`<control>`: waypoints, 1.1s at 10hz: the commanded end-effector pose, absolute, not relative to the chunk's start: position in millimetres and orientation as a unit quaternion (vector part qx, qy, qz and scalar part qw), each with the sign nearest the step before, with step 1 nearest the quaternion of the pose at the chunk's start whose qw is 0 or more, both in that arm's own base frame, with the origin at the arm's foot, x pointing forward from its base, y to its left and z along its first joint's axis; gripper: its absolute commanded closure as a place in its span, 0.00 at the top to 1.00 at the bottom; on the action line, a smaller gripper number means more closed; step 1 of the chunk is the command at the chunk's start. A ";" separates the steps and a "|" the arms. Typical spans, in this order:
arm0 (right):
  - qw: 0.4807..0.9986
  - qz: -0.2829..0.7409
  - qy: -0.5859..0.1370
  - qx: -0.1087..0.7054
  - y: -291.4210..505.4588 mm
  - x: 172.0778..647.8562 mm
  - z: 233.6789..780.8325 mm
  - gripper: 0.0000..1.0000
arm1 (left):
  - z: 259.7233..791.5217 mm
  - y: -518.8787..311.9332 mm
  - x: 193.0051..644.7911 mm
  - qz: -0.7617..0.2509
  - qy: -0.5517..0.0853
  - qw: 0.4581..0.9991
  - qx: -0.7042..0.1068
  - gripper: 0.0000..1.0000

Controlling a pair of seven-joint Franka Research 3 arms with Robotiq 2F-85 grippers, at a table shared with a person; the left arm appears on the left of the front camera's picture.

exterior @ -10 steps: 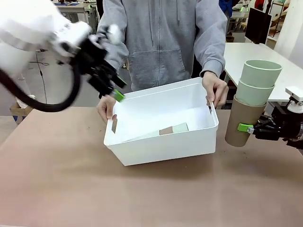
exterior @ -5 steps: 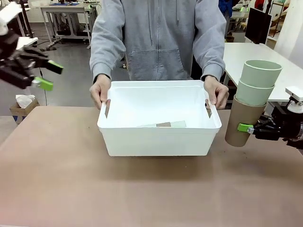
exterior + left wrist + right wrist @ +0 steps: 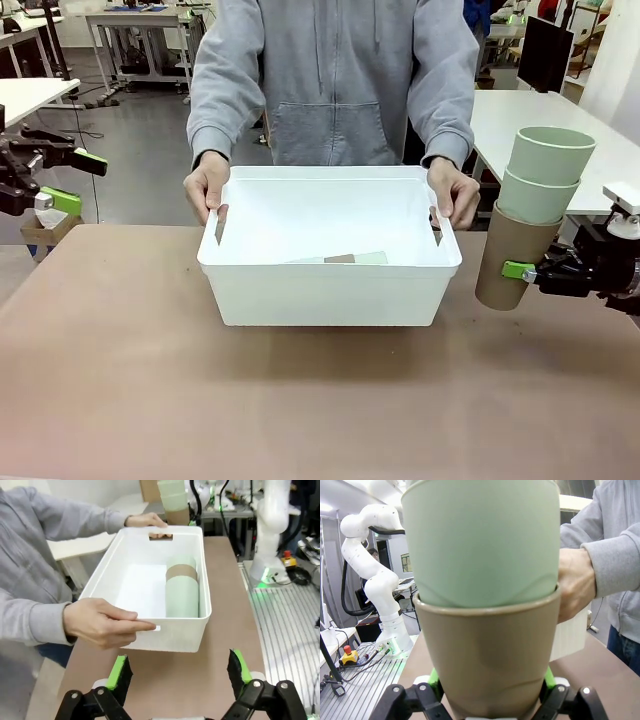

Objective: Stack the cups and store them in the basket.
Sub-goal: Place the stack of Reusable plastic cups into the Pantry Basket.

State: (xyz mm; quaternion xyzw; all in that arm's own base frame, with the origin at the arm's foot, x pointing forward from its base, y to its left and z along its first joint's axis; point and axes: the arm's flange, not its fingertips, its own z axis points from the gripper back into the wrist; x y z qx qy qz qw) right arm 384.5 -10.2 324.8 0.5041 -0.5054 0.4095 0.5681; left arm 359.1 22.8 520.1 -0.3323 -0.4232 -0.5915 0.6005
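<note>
Far left edge of the front view, about mid-height, the left gripper [image 3: 72,182] hangs up off the table [image 3: 150,380], well apart from everything else. Its fingers are spread wide with nothing between them, and the left wrist view shows the same big gap.

Middle of the frame is the basket [image 3: 320,295], held just above the table. A person grips the slot handle at each short end: the person's right hand [image 3: 205,185] at picture left, the person's left hand [image 3: 455,190] at picture right. Down inside is a lying stack [image 3: 345,259] of 3 cups on its side on the basket floor. The left wrist view shows it as mint, brown, mint, running along the right-hand wall.

Far right, the right gripper [image 3: 520,270] is pinching an upright stack [image 3: 535,215] of 3 cups by the brown bottom one. 2 mint ones are nested above it, just beside the basket's right end.
</note>
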 end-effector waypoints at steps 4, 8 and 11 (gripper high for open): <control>0.565 0.413 -0.509 0.501 -10.3 383.9 330.2 0.86 | 522.6 21.0 359.4 -0.597 -0.416 0.604 -0.326 1.00; 0.565 0.413 -0.509 0.501 -10.3 383.9 330.2 0.86 | 522.6 21.0 359.4 -0.597 -0.416 0.604 -0.326 1.00; 0.565 0.413 -0.509 0.501 -10.3 383.9 330.2 0.86 | 522.6 21.0 359.4 -0.597 -0.416 0.604 -0.326 1.00</control>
